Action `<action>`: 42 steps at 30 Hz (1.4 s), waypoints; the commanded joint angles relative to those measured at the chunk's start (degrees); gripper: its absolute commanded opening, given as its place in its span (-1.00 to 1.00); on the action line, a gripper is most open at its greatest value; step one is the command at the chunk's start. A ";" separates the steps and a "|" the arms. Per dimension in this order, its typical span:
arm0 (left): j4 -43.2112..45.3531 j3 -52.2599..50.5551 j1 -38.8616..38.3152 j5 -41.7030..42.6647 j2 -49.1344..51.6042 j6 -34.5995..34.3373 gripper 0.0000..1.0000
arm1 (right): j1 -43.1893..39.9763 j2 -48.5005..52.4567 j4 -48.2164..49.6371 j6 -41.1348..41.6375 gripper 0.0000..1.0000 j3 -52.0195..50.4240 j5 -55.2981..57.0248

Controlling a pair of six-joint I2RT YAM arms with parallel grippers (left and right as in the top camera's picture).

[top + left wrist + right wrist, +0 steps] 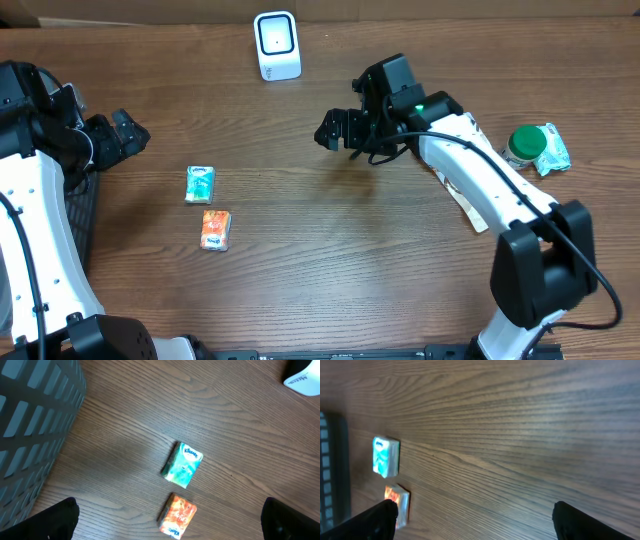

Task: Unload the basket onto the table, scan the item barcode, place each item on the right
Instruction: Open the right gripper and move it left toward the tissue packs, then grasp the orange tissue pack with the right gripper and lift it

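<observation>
From overhead, my left gripper (132, 132) hangs over the table (330, 270) close to its left edge, jaws spread and nothing in them. My right gripper (330, 133) hangs over the far half near the middle, likewise spread and empty. The teal tissue pack (200, 184) lies flat toward the left edge. The orange tissue pack (215, 229) lies just beside it on the near side, with a thin gap between them. The white scanner (277, 45) stands upright at the far edge, well apart from both packs. Near the right edge a green-lidded container (522, 144) touches a white and green packet (555, 150). In my left wrist view my fingers (55, 520) show at the bottom corners, wide apart and holding nothing. The teal pack lies mid-view with the orange one below it, and a grey slatted basket (35, 420) fills the upper left. In my right wrist view the fingers (375, 520) again stand wide apart, gripping nothing. Both packs sit at the left, the orange one partly hidden behind one finger.
</observation>
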 commanded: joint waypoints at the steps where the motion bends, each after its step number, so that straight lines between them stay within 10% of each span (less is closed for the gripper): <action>1: 0.04 1.01 0.04 0.31 0.09 -0.87 0.99 | 1.31 2.14 1.16 3.41 0.85 -0.72 -2.08; 23: 3.48 1.01 0.04 0.76 0.09 -0.98 0.99 | 25.62 13.33 20.20 18.45 0.14 -0.72 -0.66; 42: 3.48 1.01 0.04 0.76 0.09 -0.98 0.99 | 32.20 16.28 19.74 13.64 -0.29 -0.57 0.48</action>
